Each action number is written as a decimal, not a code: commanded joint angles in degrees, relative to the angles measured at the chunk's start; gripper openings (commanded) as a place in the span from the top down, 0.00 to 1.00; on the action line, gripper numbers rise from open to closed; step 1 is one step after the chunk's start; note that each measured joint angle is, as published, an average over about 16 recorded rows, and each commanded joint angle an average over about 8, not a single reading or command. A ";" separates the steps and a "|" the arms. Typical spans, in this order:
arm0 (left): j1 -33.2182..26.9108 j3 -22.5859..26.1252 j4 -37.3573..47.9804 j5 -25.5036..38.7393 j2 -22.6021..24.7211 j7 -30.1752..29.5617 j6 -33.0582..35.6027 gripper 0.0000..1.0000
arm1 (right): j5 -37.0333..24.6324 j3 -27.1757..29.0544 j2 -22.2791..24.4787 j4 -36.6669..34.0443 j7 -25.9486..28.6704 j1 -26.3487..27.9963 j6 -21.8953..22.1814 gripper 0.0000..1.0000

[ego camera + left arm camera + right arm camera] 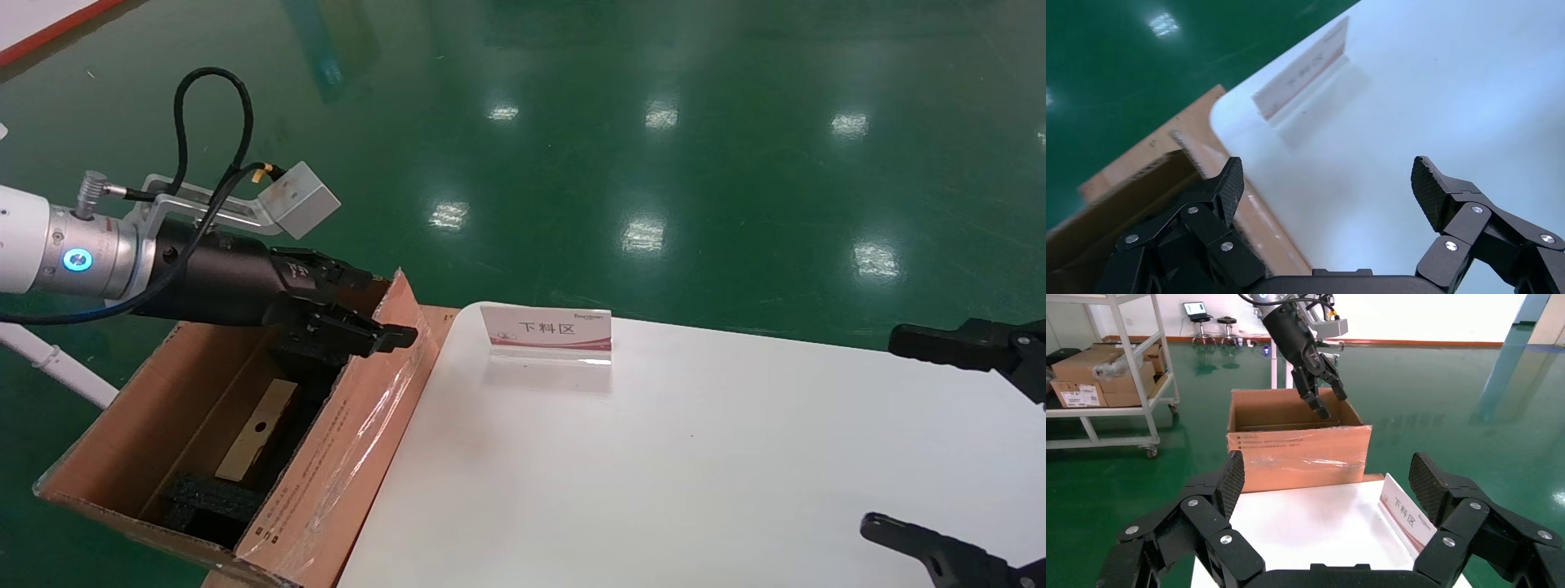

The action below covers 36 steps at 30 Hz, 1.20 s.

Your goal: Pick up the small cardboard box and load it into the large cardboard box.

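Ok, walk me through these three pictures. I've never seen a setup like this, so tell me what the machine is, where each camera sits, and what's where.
This is a two-armed robot. The wide picture comes from a camera on its head; the other two come from cameras on its wrists, so each shows its own black fingers up close.

The left end effector hovers open and empty above the large cardboard box, which stands beside the white table. Inside the carton lie the small cardboard box and black foam.

On the table stands a sign card with red print. The right end effector waits open over the table's other side, holding nothing.
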 commanded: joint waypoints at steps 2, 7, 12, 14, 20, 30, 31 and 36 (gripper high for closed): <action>0.82 -1.04 0.04 -2.22 -0.05 1.96 0.39 0.00 | -0.01 0.00 0.00 -0.01 -0.01 0.00 0.01 0.00; 5.44 -7.07 0.17 -3.89 0.99 4.73 2.36 0.00 | -0.01 -0.01 0.00 -0.03 -0.02 0.00 0.00 0.00; 11.19 -14.54 0.38 -5.54 2.36 7.98 4.79 0.00 | -0.01 -0.03 0.00 -0.04 -0.03 0.01 0.00 0.00; 13.47 -17.50 0.46 -6.20 2.89 9.26 5.76 0.00 | 0.00 -0.03 0.01 -0.04 -0.03 0.01 0.00 0.00; 20.38 -26.49 0.71 -8.19 4.53 13.17 8.69 0.00 | 0.01 -0.05 0.01 -0.04 -0.04 0.02 0.00 0.00; 31.86 -41.41 1.12 -11.50 7.25 19.65 13.55 0.00 | 0.02 -0.07 0.02 -0.04 -0.05 0.03 0.01 0.00; 33.02 -42.92 1.16 -11.83 7.53 20.31 14.04 0.00 | 0.02 -0.08 0.02 -0.04 -0.05 0.03 0.01 0.00; 38.73 -50.34 1.37 -13.48 8.88 23.53 16.46 0.00 | 0.03 -0.09 0.03 -0.04 -0.06 0.03 0.02 0.00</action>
